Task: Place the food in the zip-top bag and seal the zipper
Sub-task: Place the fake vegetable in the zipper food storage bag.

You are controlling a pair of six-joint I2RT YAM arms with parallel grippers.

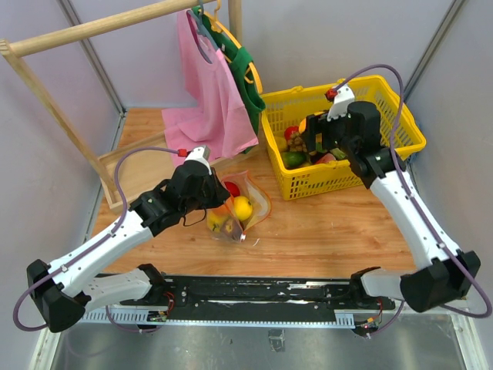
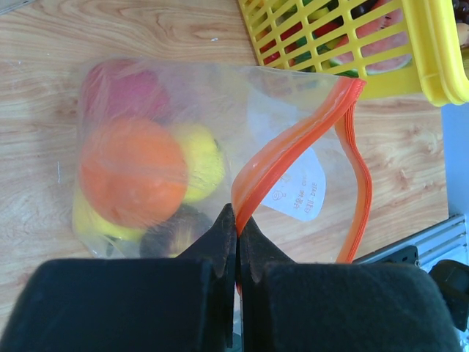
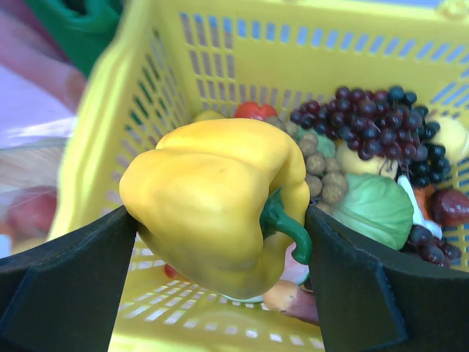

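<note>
Right tool (image 3: 220, 224) clamped on yellow pepper (image 3: 212, 191) over basket (image 3: 293, 44); left tool (image 2: 238, 220) pinched shut on zipper (image 2: 293, 139).

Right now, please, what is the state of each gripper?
Left gripper: closed, pinching the zipper of the zip-top bag.
Right gripper: closed on the yellow pepper.

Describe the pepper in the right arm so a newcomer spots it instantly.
Find the yellow basket, far right in the top view; the right claw is above its inside, shut on the yellow pepper. It is the lobed, glossy yellow piece with a curled green stem, unlike the dark grape bunch and pale green leafy piece lying below.
</note>
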